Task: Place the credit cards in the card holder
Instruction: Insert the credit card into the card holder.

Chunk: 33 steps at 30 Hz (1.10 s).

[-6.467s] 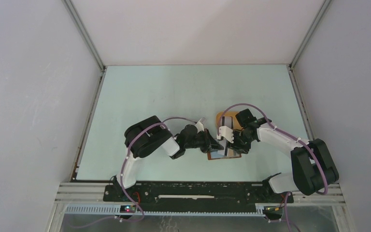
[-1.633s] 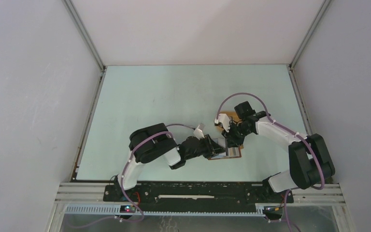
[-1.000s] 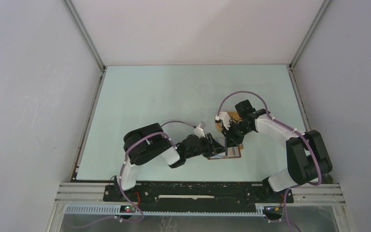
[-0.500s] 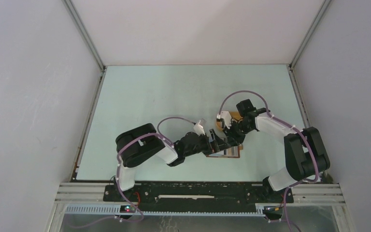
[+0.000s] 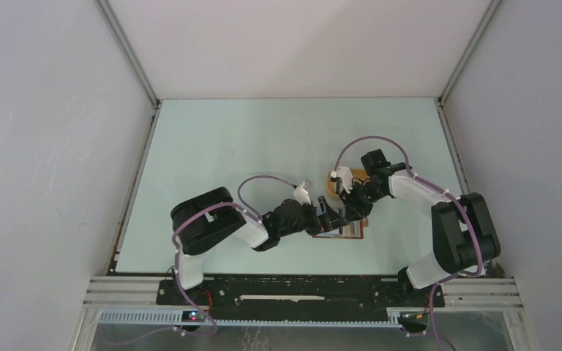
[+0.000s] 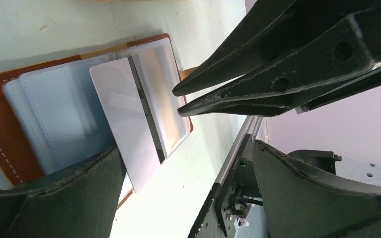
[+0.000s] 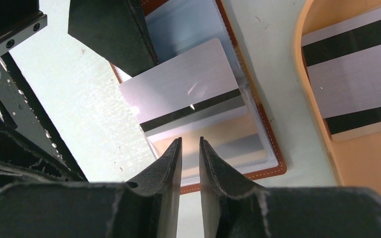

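Observation:
The card holder [image 6: 0,129] lies open on the table, brown leather with clear sleeves; from above it shows at the near centre [image 5: 347,232]. A silver credit card [image 6: 124,119] with a dark stripe [image 7: 188,94] rests slanted on it, one end tucked into a sleeve, nothing gripping it. My left gripper [image 6: 188,198] stands wide open astride the card's free end. My right gripper [image 7: 190,143] hovers over the striped card with only a narrow gap between its fingers and nothing in them. More striped credit cards [image 7: 357,84] lie in the orange tray [image 7: 302,59].
The orange tray [image 5: 334,178] sits just beyond the holder, under the right wrist. Both grippers [image 5: 329,216] [image 5: 351,207] crowd together over the holder. Pale green table [image 5: 249,146] stretches to the far and left sides, with grey walls all round.
My left gripper has opened wide, and its elbow has swung leftward. The card now lies free on the holder. The right gripper has risen a little, shifted and narrowed its gap.

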Tool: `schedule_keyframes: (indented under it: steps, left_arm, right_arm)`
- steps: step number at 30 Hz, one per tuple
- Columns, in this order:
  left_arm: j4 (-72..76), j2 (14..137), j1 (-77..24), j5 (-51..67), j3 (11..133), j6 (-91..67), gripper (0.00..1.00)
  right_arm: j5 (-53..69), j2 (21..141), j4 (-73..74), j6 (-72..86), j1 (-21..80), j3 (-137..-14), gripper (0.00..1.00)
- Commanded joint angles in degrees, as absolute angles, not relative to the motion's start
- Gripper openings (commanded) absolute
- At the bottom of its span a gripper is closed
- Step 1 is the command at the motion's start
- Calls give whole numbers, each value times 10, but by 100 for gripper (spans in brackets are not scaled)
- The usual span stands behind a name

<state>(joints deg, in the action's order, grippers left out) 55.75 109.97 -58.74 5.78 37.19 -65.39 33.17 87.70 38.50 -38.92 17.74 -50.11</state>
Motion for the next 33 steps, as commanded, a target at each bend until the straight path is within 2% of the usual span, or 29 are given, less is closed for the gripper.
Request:
schedule_keyframes:
  steps: [1, 7, 11, 21, 27, 33]
  left_arm:
    - [491, 1083, -585, 45, 373, -614, 100]
    - [476, 1079, -583, 55, 381, -589, 100]
    - [477, 1085, -583, 65, 389, -582, 100]
    - [492, 1091, -584, 71, 388, -580, 100]
    - [497, 1087, -584, 68, 386, -582, 100]
    - [498, 1092, -584, 68, 387, -584, 100]
  right_arm:
    - [373, 849, 390, -375, 161, -524, 28]
    - [454, 840, 389, -337, 142, -536, 27]
    - [500, 852, 358, -249, 144, -548, 26]
    - [423, 933, 339, -76, 204, -602, 21]
    - [371, 960, 330, -39, 222, -609, 8]
    - [321, 977, 321, -18, 247, -619, 3]
